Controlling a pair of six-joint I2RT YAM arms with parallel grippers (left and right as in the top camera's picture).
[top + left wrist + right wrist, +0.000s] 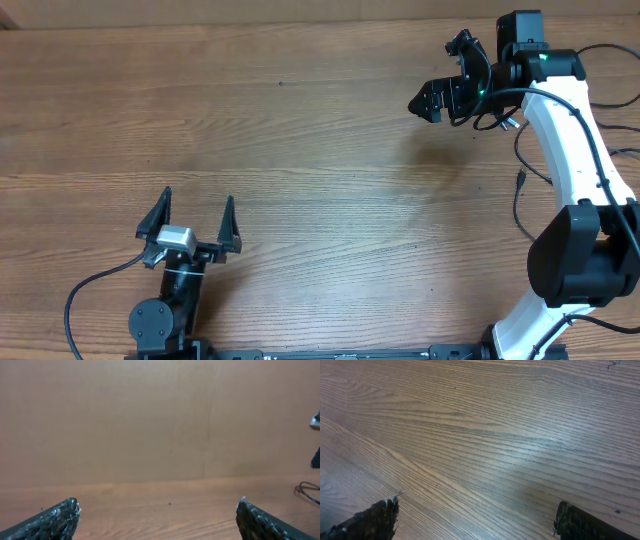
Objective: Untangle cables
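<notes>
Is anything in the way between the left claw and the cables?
Only bare table lies between the left gripper and the cables; the right arm hangs over part of them.

We found no text, label, brand, number or sign that we could read in any of the three views.
</notes>
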